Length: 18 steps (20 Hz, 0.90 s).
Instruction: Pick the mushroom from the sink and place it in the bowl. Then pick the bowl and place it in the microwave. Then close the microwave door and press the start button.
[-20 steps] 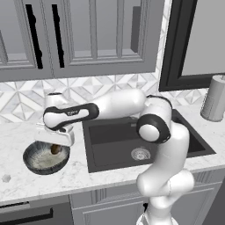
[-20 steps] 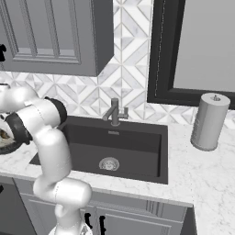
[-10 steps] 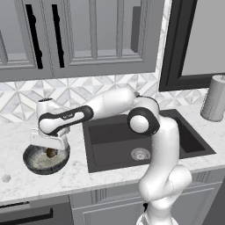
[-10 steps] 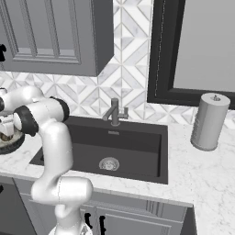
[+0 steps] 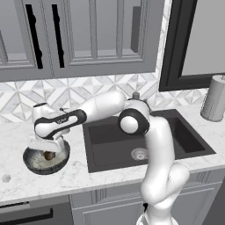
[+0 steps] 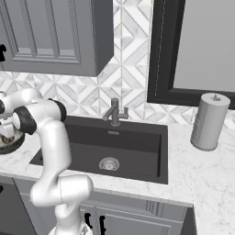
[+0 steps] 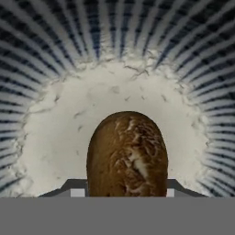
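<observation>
The bowl sits on the marble counter left of the sink, its dark streaked wall and pale floor close under the hand camera. My gripper reaches down into the bowl. It is shut on the brown, tan-flecked mushroom, which stands between both finger tips, just over the bowl's floor. From the left base view the mushroom shows as a small brown lump inside the rim. The bowl's edge also peeks in at the far left of the right base view. The microwave is out of view.
The dark sink basin has a round silver drain and a grey faucet. A paper towel roll stands on the counter at the right. A small grey object lies near the counter's front left. Grey wall cabinets hang overhead.
The arm has swung further left and lowered, bringing the gripper with the mushroom from above the bowl down inside it.
</observation>
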Available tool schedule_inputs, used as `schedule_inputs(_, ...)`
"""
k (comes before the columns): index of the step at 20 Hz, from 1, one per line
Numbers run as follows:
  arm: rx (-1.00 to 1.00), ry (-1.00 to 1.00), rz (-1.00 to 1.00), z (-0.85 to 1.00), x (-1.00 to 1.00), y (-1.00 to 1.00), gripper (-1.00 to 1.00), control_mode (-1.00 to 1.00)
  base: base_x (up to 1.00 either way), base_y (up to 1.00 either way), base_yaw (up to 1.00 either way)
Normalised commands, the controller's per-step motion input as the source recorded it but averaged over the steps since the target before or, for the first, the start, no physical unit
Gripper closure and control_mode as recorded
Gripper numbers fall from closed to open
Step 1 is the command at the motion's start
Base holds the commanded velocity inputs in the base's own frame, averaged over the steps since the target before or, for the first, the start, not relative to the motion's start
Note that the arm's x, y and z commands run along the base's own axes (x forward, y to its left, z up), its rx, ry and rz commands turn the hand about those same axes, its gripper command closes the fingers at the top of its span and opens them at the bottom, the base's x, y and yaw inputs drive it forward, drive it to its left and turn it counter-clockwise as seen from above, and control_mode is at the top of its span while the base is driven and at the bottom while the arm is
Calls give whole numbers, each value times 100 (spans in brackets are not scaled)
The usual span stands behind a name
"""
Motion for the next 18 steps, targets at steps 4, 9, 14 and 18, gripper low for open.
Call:
schedule_inputs(4,-2,0,0,-32,16,7,-100,-100,0,0,0)
schedule_inputs(9,0,0,0,-2,13,0,-100,-100,0,0,0)
schedule_inputs(14,0,-2,0,5,0,0,-100,-100,0,0,0)
schedule_inputs(18,1,-6,0,24,-6,-1,-100,-100,0,0,0)
